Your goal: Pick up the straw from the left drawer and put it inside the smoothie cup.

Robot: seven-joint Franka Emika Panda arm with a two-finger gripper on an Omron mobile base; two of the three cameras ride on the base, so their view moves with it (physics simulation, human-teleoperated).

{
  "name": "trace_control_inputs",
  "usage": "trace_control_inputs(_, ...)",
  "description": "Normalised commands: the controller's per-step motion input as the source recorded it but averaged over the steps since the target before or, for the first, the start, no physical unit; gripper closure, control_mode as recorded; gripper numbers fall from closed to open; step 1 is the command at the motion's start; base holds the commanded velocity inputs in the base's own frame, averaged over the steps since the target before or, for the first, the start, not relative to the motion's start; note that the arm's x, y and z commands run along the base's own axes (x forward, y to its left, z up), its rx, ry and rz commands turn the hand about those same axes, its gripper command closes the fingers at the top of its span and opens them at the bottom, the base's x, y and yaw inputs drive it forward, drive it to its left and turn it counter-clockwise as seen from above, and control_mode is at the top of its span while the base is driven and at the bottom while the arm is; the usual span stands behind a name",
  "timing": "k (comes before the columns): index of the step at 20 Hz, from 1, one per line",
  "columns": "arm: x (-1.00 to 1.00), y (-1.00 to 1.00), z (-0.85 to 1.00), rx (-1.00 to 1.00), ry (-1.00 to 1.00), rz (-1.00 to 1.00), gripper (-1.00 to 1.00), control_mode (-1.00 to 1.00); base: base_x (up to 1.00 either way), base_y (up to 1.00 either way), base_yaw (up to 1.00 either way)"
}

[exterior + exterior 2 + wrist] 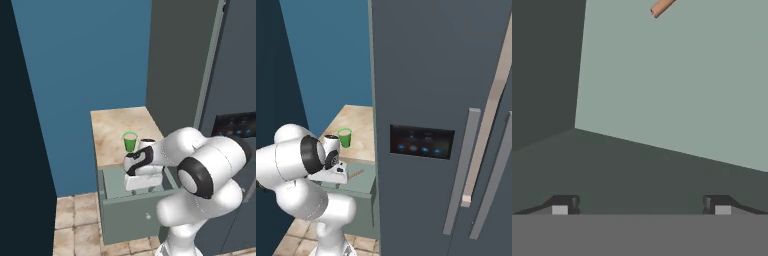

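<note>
one straw point(355, 173), one smoothie cup point(129, 142), one left drawer point(131, 214), one gripper point(641, 205). three long pale handles on the tall grey fridge point(446, 75) at the right, plus a dark panel point(421, 141) with small blue lights on its door.

straw thin, straight, orange-brown; lying flat on the pale grey-green drawer floor, seen in the right base view as a short slanted stick just beside the hand. in the hand view only its end point(662, 7) visible, at the top edge, well apart from the fingertips point(562, 206). nothing between the fingers; spread wide, pinching nothing.

cup small, green, tapered, pale rim, pinkish fill; upright on the beige stone counter point(112, 127) behind the drawer, near the counter's front edge and just beyond the hand.

drawer pulled out, flat front with a small pale knob point(148, 216). hand lowered over the open box. in the hand view a dark inner wall along the left and another across the bottom, meeting the floor in a corner close to the fingertips; broad bare floor toward the straw. fridge side close on the right of the drawer, blue wall point(82, 55) behind the counter, tiled floor point(77, 225) below.
</note>
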Motion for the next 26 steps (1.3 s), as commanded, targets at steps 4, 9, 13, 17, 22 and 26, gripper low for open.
trace_control_inputs(4,-0.66,0.00,-0.31,0.00,0.00,0.00,-1.00,-1.00,0.00,0.00,0.00)
trace_control_inputs(9,-0.91,0.00,-0.37,0.01,0.01,0.00,-1.00,-1.00,0.00,0.00,0.00)
trace_control_inputs(13,-1.00,-0.03,-0.01,0.05,0.00,-0.02,-1.00,-1.00,0.00,0.00,0.00)
trace_control_inputs(17,-0.56,-0.05,0.58,0.02,0.00,-0.10,-1.00,-1.00,0.00,0.00,0.00)
trace_control_inputs(22,0.31,-0.06,0.57,0.00,0.00,-0.13,-1.00,-1.00,0.00,0.00,0.00)
trace_control_inputs(26,0.32,-0.15,0.08,0.00,-0.09,-0.09,-1.00,-1.00,0.00,0.00,0.00)
